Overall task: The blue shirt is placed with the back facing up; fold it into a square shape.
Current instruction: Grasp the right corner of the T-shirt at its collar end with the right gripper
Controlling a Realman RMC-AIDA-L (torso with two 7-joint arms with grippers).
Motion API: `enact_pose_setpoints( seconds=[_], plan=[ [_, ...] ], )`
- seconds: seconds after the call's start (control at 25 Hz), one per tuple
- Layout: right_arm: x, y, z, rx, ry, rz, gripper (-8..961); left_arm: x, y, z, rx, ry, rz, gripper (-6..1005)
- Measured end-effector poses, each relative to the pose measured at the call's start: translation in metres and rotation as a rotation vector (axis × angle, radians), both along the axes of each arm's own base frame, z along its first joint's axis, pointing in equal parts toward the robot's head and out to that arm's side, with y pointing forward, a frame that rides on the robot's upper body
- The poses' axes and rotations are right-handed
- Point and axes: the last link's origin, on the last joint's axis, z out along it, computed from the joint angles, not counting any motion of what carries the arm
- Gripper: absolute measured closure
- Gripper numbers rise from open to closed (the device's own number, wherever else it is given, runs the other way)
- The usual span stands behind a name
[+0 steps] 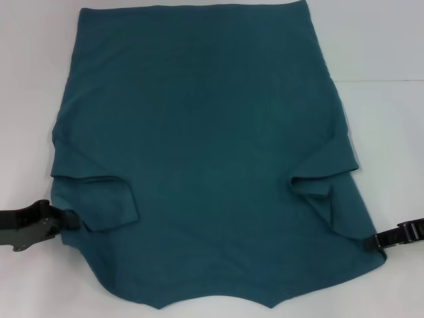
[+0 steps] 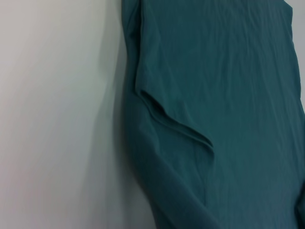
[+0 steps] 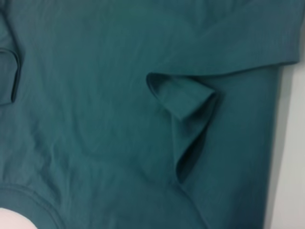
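Head view, nearest edge first: the blue shirt point(image 1: 205, 165) lay spread, plain side up, on a white table point(image 1: 384, 53), its collar end toward the robot, where the neckline curved in a shallow notch at bottom centre. The left gripper point(image 1: 74, 220) reached in low from the left border and met the shirt's left shoulder edge just below the folded-in left sleeve point(image 1: 99, 202); its tip touched the cloth, its fingers pinching fabric. The right gripper point(image 1: 368, 242) entered from the right border and met the right shoulder corner of the shirt; its tip lay against the cloth edge, and its opening could not be told. Farther from the robot, both short sleeves were turned inward onto the body panel, the right sleeve point(image 1: 324, 175) forming a raised pocket-like fold. Beyond the sleeves the body narrowed slightly toward the far hem, which ran straight along the top of the picture. Left wrist view: the shirt's side edge and a sleeve fold point(image 2: 176, 124) lay against the bare table point(image 2: 52, 119); no fingers showed. Right wrist view: the open sleeve cuff point(image 3: 186, 102) stood up from the cloth
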Motion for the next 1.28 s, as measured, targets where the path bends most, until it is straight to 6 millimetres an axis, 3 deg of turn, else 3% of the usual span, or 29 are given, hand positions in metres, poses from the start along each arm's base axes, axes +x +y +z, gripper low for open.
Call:
enact_pose_setpoints(
  seconds=[0.88, 1.28],
  plan=[
    [-0.026, 0.006, -0.022, -0.055, 0.037, 0.028, 426, 0.000, 0.000, 0.000, 0.003, 0.000, 0.001, 920],
    [-0.022, 0.004, -0.019, -0.056, 0.032, 0.006, 772, 0.001, 0.001, 0.000, 0.002, 0.001, -0.002, 911]
  ],
)
